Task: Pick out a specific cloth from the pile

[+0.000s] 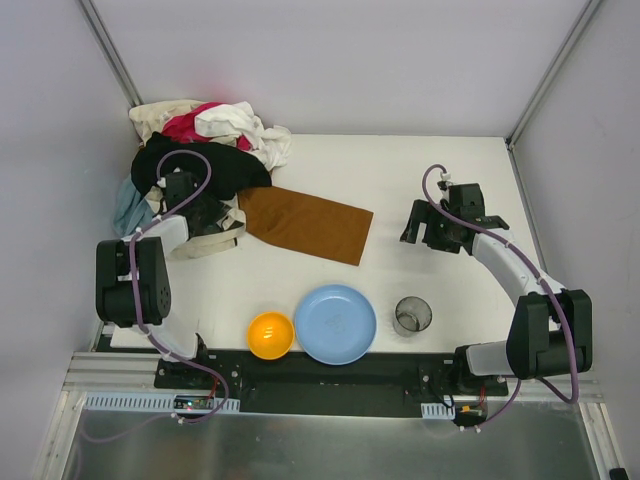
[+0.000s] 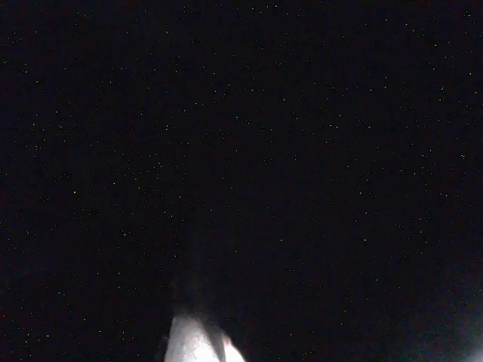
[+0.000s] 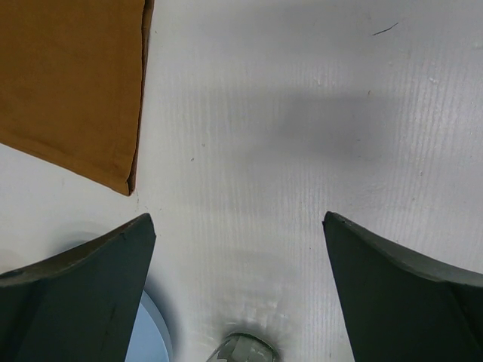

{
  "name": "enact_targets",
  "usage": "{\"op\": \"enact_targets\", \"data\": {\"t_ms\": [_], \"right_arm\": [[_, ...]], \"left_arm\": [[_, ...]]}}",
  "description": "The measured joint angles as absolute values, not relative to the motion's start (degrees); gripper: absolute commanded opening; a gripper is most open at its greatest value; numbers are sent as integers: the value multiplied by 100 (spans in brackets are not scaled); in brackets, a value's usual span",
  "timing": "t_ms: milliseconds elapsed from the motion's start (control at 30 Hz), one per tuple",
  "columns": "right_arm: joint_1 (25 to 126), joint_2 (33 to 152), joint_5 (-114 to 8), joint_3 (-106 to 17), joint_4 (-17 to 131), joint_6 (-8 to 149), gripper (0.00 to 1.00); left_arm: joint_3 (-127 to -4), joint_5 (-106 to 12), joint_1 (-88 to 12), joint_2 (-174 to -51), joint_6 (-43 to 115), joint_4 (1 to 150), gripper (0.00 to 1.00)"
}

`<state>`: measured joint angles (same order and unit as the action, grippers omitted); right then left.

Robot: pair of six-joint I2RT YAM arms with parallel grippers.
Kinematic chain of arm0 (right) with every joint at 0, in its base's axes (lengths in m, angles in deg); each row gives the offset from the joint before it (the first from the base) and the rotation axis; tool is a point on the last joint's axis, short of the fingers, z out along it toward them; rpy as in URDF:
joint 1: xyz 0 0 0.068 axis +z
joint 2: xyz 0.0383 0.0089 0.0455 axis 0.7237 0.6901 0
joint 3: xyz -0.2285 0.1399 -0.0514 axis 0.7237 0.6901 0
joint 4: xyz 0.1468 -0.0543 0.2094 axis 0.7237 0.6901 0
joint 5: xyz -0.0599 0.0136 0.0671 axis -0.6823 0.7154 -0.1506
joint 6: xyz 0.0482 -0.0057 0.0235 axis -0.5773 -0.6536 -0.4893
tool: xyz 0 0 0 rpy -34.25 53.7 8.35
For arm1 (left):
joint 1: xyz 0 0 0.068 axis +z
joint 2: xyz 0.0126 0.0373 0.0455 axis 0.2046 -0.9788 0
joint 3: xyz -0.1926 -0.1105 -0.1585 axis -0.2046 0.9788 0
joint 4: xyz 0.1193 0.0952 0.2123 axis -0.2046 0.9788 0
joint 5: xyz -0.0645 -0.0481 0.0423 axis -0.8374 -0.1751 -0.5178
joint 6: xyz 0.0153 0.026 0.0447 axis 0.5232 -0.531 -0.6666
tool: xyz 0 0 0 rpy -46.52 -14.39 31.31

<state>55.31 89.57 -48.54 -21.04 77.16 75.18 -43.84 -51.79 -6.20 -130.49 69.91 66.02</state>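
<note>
The rust-brown cloth (image 1: pixel 305 222) lies spread flat on the white table, its left end at the edge of the pile (image 1: pixel 205 140). The pile is a heap of black, cream, pink, white and blue-grey garments at the far left. My left gripper (image 1: pixel 205 212) is sunk into the near side of the pile, under the black garment and against cream fabric. The left wrist view is almost all black, with one pale patch (image 2: pixel 196 339), so its jaws do not show. My right gripper (image 1: pixel 420 232) is open and empty over bare table, right of the cloth. The cloth's corner (image 3: pixel 68 83) shows beyond my right gripper (image 3: pixel 238 217).
An orange bowl (image 1: pixel 270 335), a blue plate (image 1: pixel 335 324) and a clear glass cup (image 1: pixel 412 315) stand in a row near the front edge. The plate's rim (image 3: pixel 147 339) and the cup (image 3: pixel 241 348) show in the right wrist view. Walls close in the table.
</note>
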Motion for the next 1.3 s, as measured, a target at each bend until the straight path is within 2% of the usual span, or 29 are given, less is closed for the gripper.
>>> {"op": "enact_targets", "data": {"t_ms": [333,567,800,967,1133,1300], "right_arm": [[5531,8977,-4839,-2104,7716,7518,96],[5531,8985,-4799,-2104,7716,7518,96],[5531,8985,-4801,-2104,7720,7525,96],[5531,8985,-4804,-2106,7747,7544,96],[5531,8983,-4808,-2130,7806,7575,96],[5531,8983,-4810,-2133,7863,7610,96]], "left_arm": [[-4841,-5135,-620,-12343,6351,7172,0],[-6128,-4753,-607,-12241,5584,7957,0],[-8393,-4512,-133,-13130,5033,9084,0],[-9337,-4268,169,-13871,4943,9633,0],[-9440,-4115,298,-14518,5041,9965,0],[-8965,-4075,370,-15073,5225,10094,0]]}}
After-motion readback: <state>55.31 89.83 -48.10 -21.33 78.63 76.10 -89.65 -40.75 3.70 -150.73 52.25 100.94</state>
